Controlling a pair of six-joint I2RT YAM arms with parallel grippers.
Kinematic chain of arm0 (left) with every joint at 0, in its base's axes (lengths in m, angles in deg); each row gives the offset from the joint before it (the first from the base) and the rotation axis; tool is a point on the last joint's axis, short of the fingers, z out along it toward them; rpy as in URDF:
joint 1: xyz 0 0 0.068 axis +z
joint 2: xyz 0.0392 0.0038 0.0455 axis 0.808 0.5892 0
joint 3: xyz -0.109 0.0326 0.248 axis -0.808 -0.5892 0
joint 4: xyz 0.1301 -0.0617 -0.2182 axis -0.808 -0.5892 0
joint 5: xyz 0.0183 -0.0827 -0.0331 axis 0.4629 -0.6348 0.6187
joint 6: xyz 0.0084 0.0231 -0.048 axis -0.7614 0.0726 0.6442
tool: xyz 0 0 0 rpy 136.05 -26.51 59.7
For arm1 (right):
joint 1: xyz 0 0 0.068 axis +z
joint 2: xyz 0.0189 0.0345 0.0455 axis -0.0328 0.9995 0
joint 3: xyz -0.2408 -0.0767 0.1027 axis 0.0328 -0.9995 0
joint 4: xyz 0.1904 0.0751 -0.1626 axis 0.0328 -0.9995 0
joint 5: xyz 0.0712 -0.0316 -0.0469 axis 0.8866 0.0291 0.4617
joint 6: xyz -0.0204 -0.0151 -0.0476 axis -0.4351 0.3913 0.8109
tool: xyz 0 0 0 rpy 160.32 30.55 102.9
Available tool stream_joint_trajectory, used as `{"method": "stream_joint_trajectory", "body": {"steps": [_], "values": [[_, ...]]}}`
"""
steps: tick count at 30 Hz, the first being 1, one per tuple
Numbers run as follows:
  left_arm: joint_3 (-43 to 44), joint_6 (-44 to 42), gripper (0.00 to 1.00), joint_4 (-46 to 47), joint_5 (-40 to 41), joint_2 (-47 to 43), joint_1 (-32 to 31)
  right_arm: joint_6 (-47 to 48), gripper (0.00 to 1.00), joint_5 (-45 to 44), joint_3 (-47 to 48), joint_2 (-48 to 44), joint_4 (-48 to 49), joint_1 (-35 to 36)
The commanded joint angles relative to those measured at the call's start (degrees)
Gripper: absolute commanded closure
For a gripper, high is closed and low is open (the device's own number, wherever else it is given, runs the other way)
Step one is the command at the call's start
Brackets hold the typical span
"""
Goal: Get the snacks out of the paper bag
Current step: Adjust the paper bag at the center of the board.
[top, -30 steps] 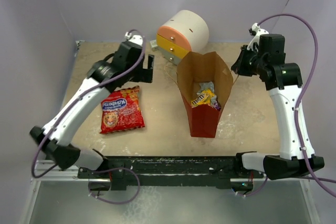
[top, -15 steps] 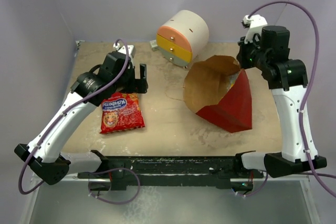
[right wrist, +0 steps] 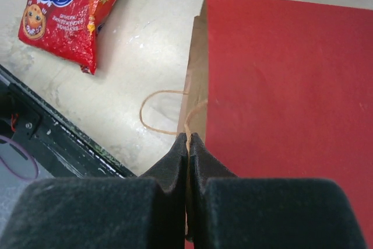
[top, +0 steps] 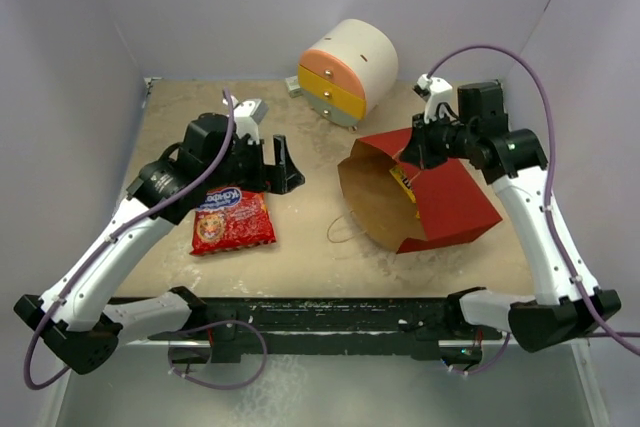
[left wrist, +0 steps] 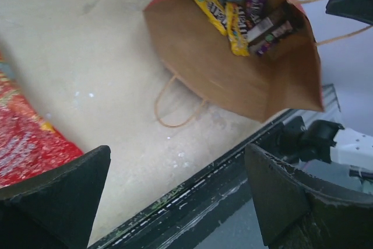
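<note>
Right gripper (right wrist: 187, 139) is pinched tight on a thin string handle (right wrist: 194, 114) of the tall red paper bag (top: 452, 205), which is tilted on its side right under those jaws, with small yellow and purple candy packets (left wrist: 233, 10) inside. Left gripper (top: 284, 169) is spread wide and holds nothing; the large red crisp packet (top: 232, 219) is just beside it.

a: left arm (top: 110, 247) and right arm (top: 540, 237): white link shells, black joint housings, black bases.
b: cabling?
a: a purple cable (top: 520, 59) loops along each arm, with a white connector block (top: 432, 84) at the wrist.
b: tips?
a: left end effector (left wrist: 175, 202): broad matte-black wedge fingers. right end effector (right wrist: 187, 144): black, with grainy foam-like pads (right wrist: 173, 164). small green dot (top: 511, 145) on the right forearm.
</note>
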State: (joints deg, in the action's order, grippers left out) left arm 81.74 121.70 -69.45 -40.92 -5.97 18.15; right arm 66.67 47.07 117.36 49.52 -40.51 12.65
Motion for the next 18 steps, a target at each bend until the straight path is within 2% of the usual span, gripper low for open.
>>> {"method": "stream_joint_trajectory", "body": {"steps": [1,4,9,13,16,18], "values": [[-5.33,3.83,0.02,13.45,-11.95,-0.57,-0.06,-4.74,1.0,-4.12,-0.92,-5.03,-0.31,0.07],[-9.73,6.07,0.04,22.65,-15.08,-0.61,-2.05,-7.07,1.0,-7.01,-1.61,-6.32,-0.84,0.07],[-13.41,6.2,0.06,32.47,-9.79,2.46,-13.39,-8.53,1.0,-9.11,0.19,-8.3,-3.16,0.07],[-15.98,6.72,0.08,40.58,-7.62,6.81,-18.04,-9.58,1.0,-8.24,-3.16,-12.86,-4.31,0.07],[-17.14,6.06,0.09,43.73,-5.24,8.27,-19.53,-14.82,1.0,-3.22,-8.76,-16.94,-4.43,0.07],[-18.81,6.2,0.08,45.09,-2.84,7.14,-19.59,-23.42,1.0,6.75,-17.29,-20.51,4.75,0.07]]}}
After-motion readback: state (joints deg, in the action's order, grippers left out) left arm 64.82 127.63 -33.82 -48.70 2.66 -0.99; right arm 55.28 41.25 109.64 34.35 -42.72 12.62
